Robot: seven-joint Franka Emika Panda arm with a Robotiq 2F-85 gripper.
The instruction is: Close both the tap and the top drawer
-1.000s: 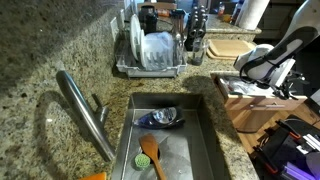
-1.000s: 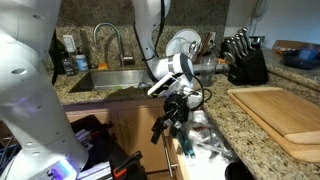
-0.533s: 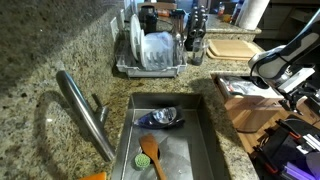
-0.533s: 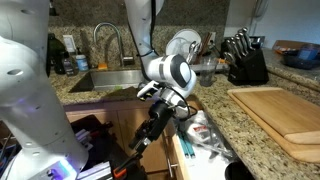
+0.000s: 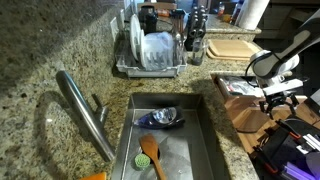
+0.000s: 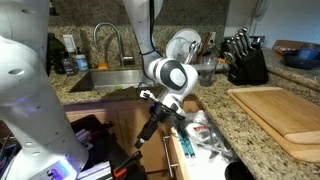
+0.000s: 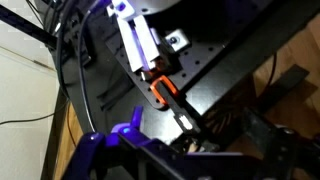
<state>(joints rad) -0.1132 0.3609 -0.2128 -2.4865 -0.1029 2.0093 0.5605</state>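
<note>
The steel tap (image 5: 85,117) arches over the sink (image 5: 200,140) from the granite counter, with its lever (image 5: 98,103) beside it; it also shows far back in an exterior view (image 6: 106,38). No water stream shows. The top drawer (image 5: 228,108) stands pulled out, with utensils inside (image 6: 172,150). My gripper (image 6: 152,128) hangs tilted downward in front of the open drawer, below counter level, and also shows in an exterior view (image 5: 282,98). It touches nothing that I can see. The wrist view shows mostly dark equipment, and the fingers are not clear.
A dish rack (image 5: 150,50) with plates stands behind the sink. A bottle (image 5: 162,118) and a wooden spatula (image 5: 150,155) lie in the sink. A cutting board (image 6: 280,115) and knife block (image 6: 245,62) are on the counter. Black and purple gear (image 5: 295,150) sits on the floor below.
The arm has swung away from the drawer's contents. The gripper has dropped lower in front of the drawer and now points down toward the floor gear. The drawer and tap are unchanged.
</note>
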